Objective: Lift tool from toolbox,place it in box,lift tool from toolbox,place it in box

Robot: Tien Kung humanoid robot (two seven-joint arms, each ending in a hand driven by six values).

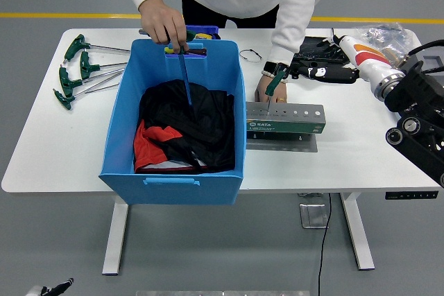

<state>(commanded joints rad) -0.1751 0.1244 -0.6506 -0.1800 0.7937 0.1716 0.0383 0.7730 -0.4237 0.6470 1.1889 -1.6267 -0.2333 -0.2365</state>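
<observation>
Head view takes in a white desk (62, 161) with a large blue plastic bin (173, 178) nearest the front edge. Black and red cloth (182, 133) lies bunched in its bottom. Just right of the bin sits a grey metal tool holder (286, 118) with a row of holes along its top and a green label reading SATA on its front face. One T-handle hex key (271, 90), green grip on a thin steel shaft, stands upright in the holder's leftmost hole. A person's hand (267, 89) rests behind the holder, touching that key's handle.

Over the bin's far wall, the person's other hand (163, 24) grips a second T-handle wrench (184, 74) by its green handle; the long shaft hangs down into the bin, its tip above the cloth. On the desk left of the bin lie four more green-handled T-wrenches (83, 71), shafts pointing right. A small blue case (201, 32) shows behind the bin.

At the far right, the robot's right hand (320, 68) lies low over the desk, its black fingers (305, 68) stretched out toward the left and holding nothing, apparently relaxed though the view is foreshortened. A crinkled clear plastic bag (381, 35) lies beyond it.
</observation>
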